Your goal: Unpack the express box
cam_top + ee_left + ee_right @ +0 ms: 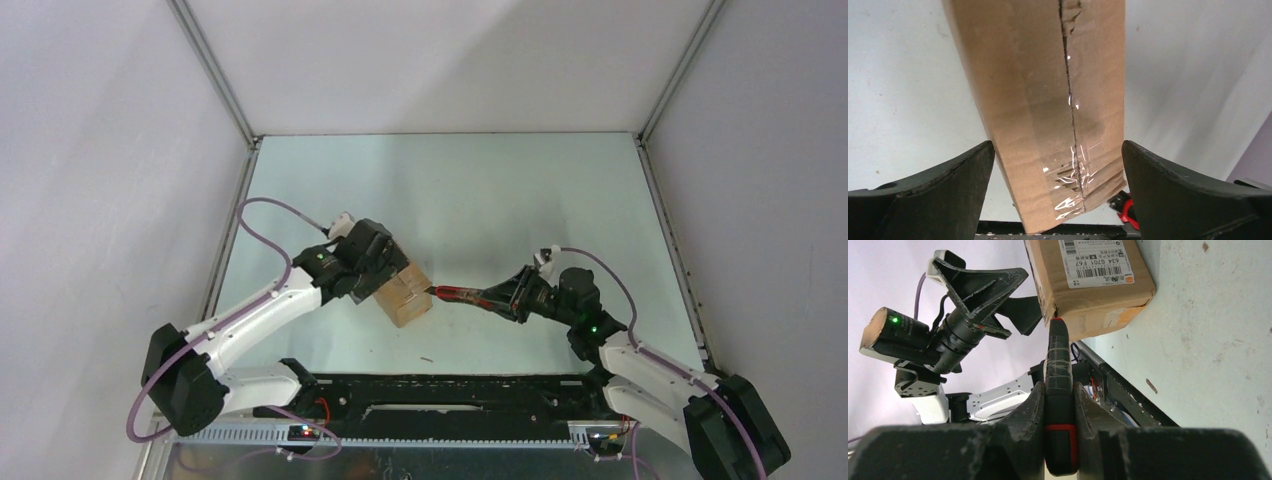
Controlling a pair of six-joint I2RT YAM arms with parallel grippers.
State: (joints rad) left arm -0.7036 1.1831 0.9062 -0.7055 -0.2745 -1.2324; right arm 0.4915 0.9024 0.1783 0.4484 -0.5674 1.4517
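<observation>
The express box [408, 298], a small brown carton, sits on the table left of centre. In the left wrist view the box [1038, 100] shows a taped seam that is ragged and split along its length. My left gripper [385, 275] is open just above the box, and its fingers [973, 170] don't touch the sides. The right wrist view shows the box [1088, 305] with its white label [1095, 260] and the left gripper [1018, 300]. My right gripper [1058, 387] is shut on the red-and-black utility knife [1058, 360]. The knife [455, 294] has its tip at the box's right edge.
A black rail [450, 385] runs along the near edge between the arm bases. White enclosure walls with metal frame bars [215, 75] bound the pale table [520, 190]. A small dark scrap [427, 357] lies in front of the box.
</observation>
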